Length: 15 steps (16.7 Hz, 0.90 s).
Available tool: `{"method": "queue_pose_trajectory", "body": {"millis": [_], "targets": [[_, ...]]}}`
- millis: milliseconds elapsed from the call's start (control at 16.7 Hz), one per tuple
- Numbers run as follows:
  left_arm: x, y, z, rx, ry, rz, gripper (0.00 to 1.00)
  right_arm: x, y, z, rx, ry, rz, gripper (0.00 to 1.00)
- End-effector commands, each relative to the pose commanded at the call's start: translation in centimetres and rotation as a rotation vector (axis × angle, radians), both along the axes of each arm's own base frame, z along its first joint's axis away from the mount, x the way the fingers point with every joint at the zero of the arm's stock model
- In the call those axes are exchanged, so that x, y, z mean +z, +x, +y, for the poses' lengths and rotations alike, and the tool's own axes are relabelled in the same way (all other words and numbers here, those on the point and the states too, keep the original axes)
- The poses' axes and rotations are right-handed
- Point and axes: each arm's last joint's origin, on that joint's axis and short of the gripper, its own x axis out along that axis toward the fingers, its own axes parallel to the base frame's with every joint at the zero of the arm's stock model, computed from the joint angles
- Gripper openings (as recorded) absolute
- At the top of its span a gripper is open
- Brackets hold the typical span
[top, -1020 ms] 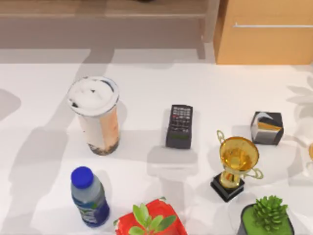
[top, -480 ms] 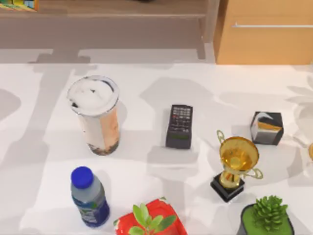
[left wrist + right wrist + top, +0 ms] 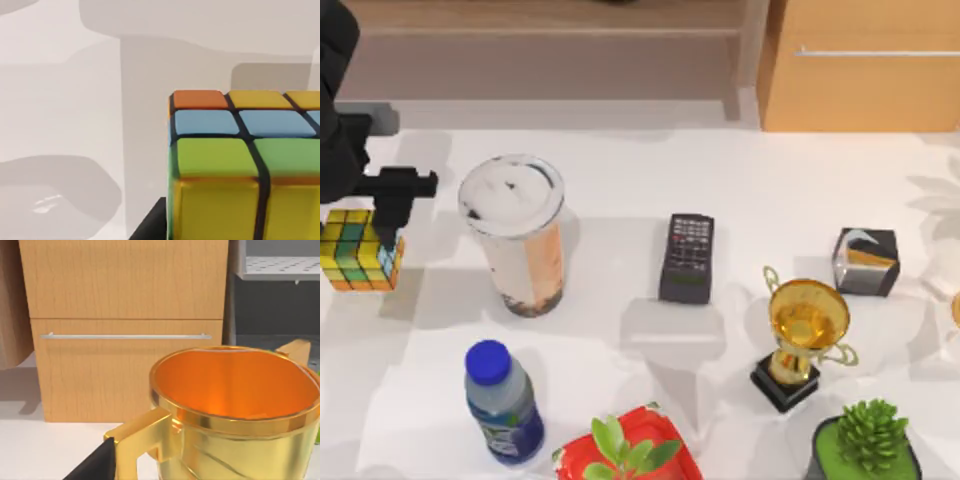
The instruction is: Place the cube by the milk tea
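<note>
The cube [image 3: 360, 255], in yellow, green, orange and blue squares, hangs at the table's left edge with my left gripper [image 3: 362, 225] shut on it. One black finger [image 3: 390, 215] shows against the cube's right side. The milk tea [image 3: 515, 235], a tall clear cup with a white lid, stands upright just right of the cube, with a gap between them. In the left wrist view the cube [image 3: 240, 165] sits close up over the white tabletop. My right gripper [image 3: 95, 465] hovers beside another gold cup, to the right of the gold trophy [image 3: 235, 405].
A blue-capped bottle [image 3: 500, 400] stands in front of the milk tea. A black remote [image 3: 688, 257], the gold trophy [image 3: 805, 335] and a dark box [image 3: 866, 262] lie to the right. Two potted plants [image 3: 625, 455] [image 3: 865, 440] line the front edge. A wooden cabinet [image 3: 860, 65] stands behind.
My left arm has come in from the top-left corner, carrying the cube down beside the milk tea's left. Nothing else on the table has moved.
</note>
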Motion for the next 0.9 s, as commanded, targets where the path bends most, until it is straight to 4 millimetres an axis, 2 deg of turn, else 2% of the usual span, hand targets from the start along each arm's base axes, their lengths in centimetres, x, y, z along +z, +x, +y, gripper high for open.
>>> {"method": "queue_pose_trajectory", "body": {"millis": [420, 900], "targets": [[0.1, 0.0, 0.2, 0.004, 0.003, -0.007, 0.00, 0.0, 0.0, 0.0, 0.000, 0.000, 0.000, 1.00], [1.1, 0.0, 1.3, 0.034, 0.019, -0.072, 0.00, 0.0, 0.0, 0.0, 0.000, 0.000, 0.000, 1.00]]}}
